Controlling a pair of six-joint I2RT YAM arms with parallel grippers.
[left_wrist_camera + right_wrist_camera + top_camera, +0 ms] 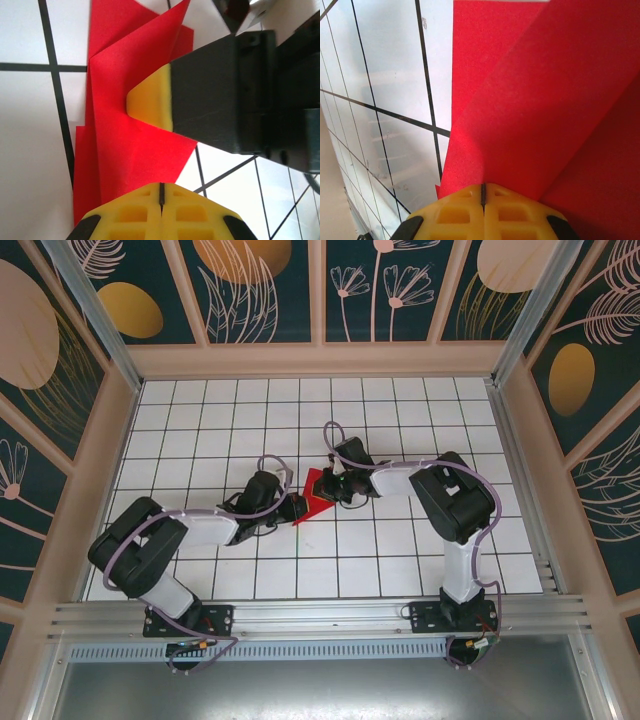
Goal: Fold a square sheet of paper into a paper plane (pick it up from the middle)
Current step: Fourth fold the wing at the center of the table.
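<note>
Partly folded thin bright red paper sheet (316, 496) is lying mid-table on the white gridded tabletop (400, 420), with the yellow-tipped black left gripper (299, 508) and right gripper (336, 491) both touching it, jaws fully closed.

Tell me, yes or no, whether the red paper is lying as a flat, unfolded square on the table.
No, the red paper shows overlapping folded layers with slanted edges and a raised flap.

I count one red sheet of paper (318, 498), one white gridded table (400, 420) under it, and two claws of mine: my left gripper (298, 508) at the paper's eight o'clock, my right gripper (337, 490) at three.
</note>
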